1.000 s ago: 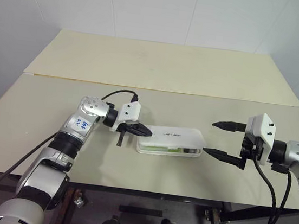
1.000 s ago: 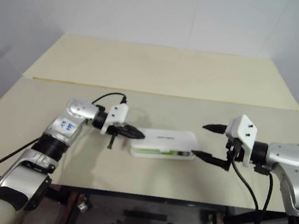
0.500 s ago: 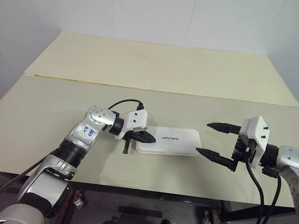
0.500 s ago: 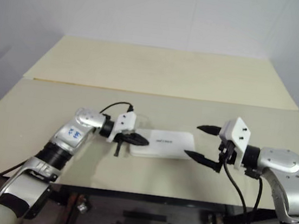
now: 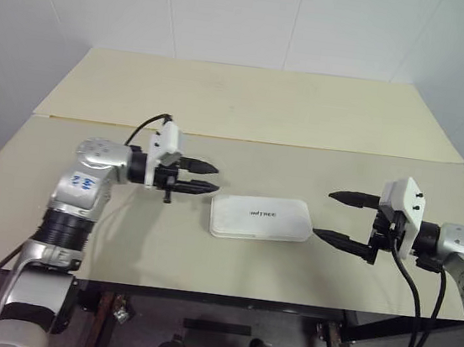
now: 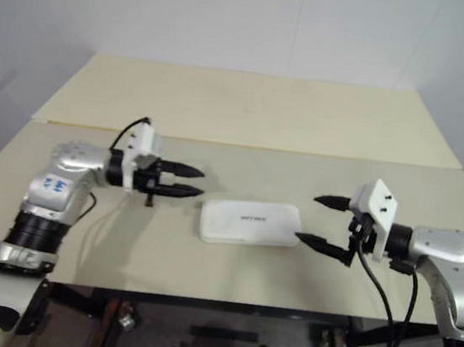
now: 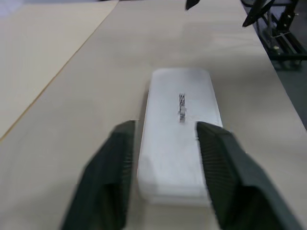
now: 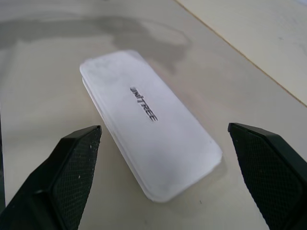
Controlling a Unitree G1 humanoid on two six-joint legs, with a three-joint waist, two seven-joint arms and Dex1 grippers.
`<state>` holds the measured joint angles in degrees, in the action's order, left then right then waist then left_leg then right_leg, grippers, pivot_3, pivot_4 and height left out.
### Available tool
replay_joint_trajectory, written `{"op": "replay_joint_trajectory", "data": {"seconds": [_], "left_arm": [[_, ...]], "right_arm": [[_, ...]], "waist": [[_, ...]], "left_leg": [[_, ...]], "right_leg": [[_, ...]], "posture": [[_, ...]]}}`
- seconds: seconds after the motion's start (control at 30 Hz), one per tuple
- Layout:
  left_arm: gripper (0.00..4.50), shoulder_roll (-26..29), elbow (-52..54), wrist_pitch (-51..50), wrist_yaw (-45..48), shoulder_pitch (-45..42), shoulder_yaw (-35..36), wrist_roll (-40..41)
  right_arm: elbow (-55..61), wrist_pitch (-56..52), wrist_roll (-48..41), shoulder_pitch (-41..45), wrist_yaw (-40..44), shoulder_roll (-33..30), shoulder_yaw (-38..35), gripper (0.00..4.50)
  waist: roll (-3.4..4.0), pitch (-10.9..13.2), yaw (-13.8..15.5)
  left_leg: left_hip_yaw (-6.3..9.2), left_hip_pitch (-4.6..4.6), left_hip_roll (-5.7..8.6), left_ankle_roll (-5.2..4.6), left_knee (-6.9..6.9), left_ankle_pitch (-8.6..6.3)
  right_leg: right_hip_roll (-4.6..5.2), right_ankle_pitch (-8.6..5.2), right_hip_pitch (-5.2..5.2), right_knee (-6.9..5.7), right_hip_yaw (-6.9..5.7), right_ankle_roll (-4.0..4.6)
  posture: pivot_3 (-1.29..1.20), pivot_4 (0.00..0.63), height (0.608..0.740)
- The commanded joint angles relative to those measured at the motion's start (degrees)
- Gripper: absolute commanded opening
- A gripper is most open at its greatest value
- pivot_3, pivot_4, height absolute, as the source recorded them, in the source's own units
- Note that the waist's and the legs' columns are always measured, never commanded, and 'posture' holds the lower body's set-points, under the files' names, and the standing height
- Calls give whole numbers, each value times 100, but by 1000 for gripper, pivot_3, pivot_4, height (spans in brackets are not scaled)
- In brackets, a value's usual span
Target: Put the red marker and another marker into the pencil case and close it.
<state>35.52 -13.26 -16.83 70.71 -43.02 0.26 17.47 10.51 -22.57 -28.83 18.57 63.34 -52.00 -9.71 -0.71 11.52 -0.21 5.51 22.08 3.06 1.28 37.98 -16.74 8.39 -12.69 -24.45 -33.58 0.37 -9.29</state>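
Although the pencil case now lies shut, lid down with its black lettering up, it sits just below the middle of the left eye view, lengthwise across the near table. Bare tabletop runs along both its long sides, and a fair strip of it separates the case from the table's front edge in the lower part of the frame. A second table joins behind, across the upper middle, with a seam between the two.

The left gripper hangs left of centre, fingers apart and empty, tips pointing toward the case's left end but clear of it; open surface lies between them. The right gripper stands at the right, its two fingers spread wide and holding nothing, the lower tip just beside the case's right end, the upper one farther off toward the far side.

A second ago the lid stood raised, with a lime-green marker showing inside, and the left gripper was closed against the case's left end. Half a second ago the lid was already down with that gripper still at the end. Since then it has drawn away to the left and upward in the frame and opened. The right gripper has hardly shifted.
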Motion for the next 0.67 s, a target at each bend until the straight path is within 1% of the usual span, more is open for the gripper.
{"op": "replay_joint_trajectory", "data": {"seconds": [0.03,0.13,0.17,0.33,0.37,0.43,0.67], "left_arm": [[3309,230,455,-142,9,184,333,331],[4307,344,663,-172,51,409,338,373],[4492,361,721,-183,43,441,312,378],[4492,378,809,-126,5,463,225,343],[4492,453,899,-361,74,496,148,375],[4492,605,1156,-418,326,658,50,432],[4492,573,1135,-426,23,646,22,308]], "right_arm": [[-128,232,3,101,115,-204,-388,4500],[-240,281,-95,154,212,-253,-548,4500],[-280,264,-144,182,255,-268,-593,4500],[-582,284,-5,454,272,-426,-646,4500],[-505,256,-7,368,306,-466,-647,4500],[-282,200,-33,152,349,-529,-661,4500],[168,-35,-181,-166,74,-379,-697,4500]], "waist": [[0,0,5],[0,0,26],[0,0,27],[0,0,13],[0,0,13],[0,0,12],[1,1,10]], "left_leg": [[1,0,0,0,0,0],[2,1,0,0,0,0],[2,1,0,0,0,0],[1,2,-1,0,1,0],[0,1,-1,0,0,0],[1,2,-3,0,-2,0],[-2,3,-3,-1,-3,-1]], "right_leg": [[0,0,0,1,0,0],[0,0,2,4,0,0],[0,0,2,4,0,0],[0,2,1,5,0,2],[0,2,1,5,0,2],[-2,2,0,5,-1,2],[-1,2,-2,10,2,2]], "posture": [[0,150,740],[0,150,740],[0,150,740],[0,150,740],[0,150,740],[0,150,740],[0,150,740]]}}
